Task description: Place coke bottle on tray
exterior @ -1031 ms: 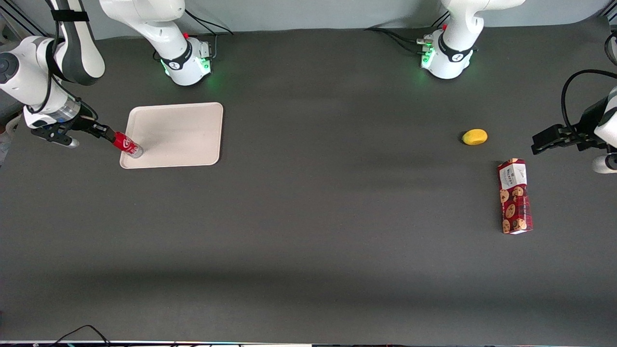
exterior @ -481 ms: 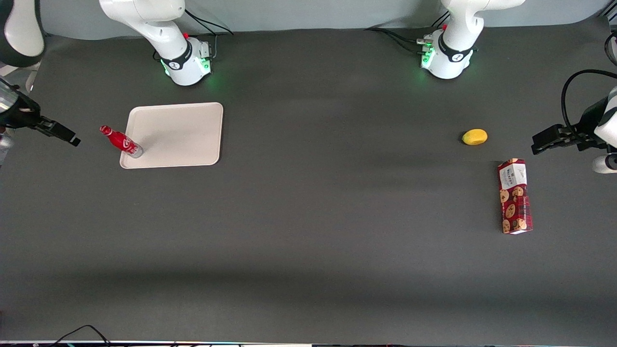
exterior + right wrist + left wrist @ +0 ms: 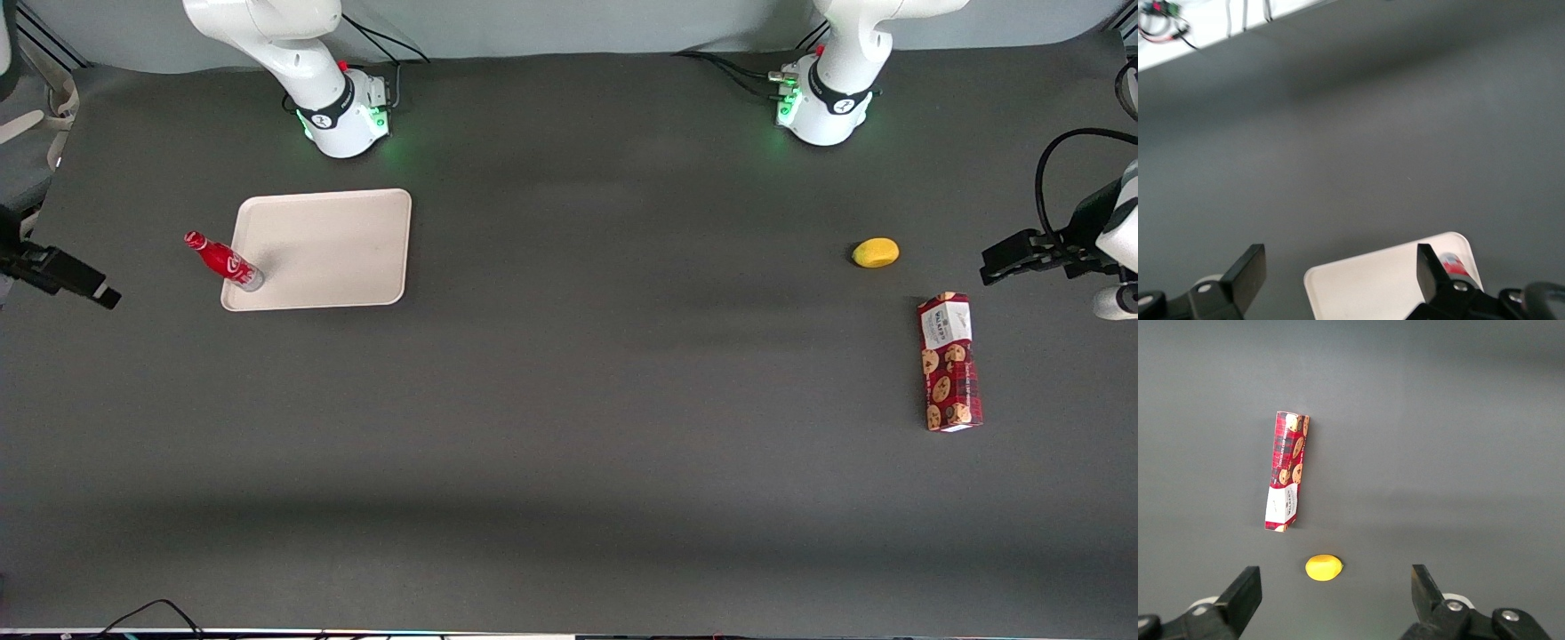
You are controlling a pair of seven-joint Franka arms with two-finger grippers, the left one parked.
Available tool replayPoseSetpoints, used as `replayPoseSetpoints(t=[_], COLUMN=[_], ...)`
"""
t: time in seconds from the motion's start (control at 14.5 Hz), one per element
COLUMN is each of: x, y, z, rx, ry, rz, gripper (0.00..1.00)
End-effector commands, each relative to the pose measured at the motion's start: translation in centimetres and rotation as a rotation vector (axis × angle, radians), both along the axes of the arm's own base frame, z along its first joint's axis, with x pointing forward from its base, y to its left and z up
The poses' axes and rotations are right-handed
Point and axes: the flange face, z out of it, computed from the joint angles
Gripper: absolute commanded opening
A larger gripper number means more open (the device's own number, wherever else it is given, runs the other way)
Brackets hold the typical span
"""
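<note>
Your hand (image 3: 100, 295) hangs off at the working arm's end of the bench (image 3: 569, 400), well apart from the bottle (image 3: 224, 262) and holding nothing; the right wrist view shows its fingers (image 3: 1250, 268) spread wide with only bench and tray between them. The bottle stands upright, away from the hand toward the tray (image 3: 338, 240), and its silvery base looks to sit just inside the tray corner nearest your hand, close against the rim. I'd judge the placing itself done, so the step in hand is the retreat. Draw the hand up and away from the bottle, never sideways toward it. A slim bottle on a narrow base will likely tip at a light knock, and one standing this near the rim could roll off onto the bench. If you want a safer result, come down over the cap with fingers wide, pinch the neck, lift it clear of the rim and set it nearer the tray's middle, letting go only when the base is flat. As for writing, the bottle carries a white script logo on red, too small to read letter by letter. The red box (image 3: 949, 363) far from your hand, near a small yellow fruit (image 3: 876, 252), shows cookies and a white panel with print I cannot make out
</note>
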Motion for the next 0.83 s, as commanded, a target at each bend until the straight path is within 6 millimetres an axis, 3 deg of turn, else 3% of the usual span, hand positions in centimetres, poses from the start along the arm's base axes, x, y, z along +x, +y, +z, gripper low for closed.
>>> replayPoseSetpoints(t=[0.0,0.28,0.48,0.62,0.76], x=[2.4,1.3,-2.4,-2.5,-2.1], y=[1.9,2.3,2.7,2.6,2.6], z=[0.2,-1.6,-3.0,-2.1,-2.6], rx=[-0.003,-0.088,-0.085,-0.088,-0.087], ry=[0.034,0.039,-0.013,-0.026,-0.017], rz=[0.051,0.145,0.135,0.144,0.136], gripper=[1.0,1.0,1.0,1.0,1.0])
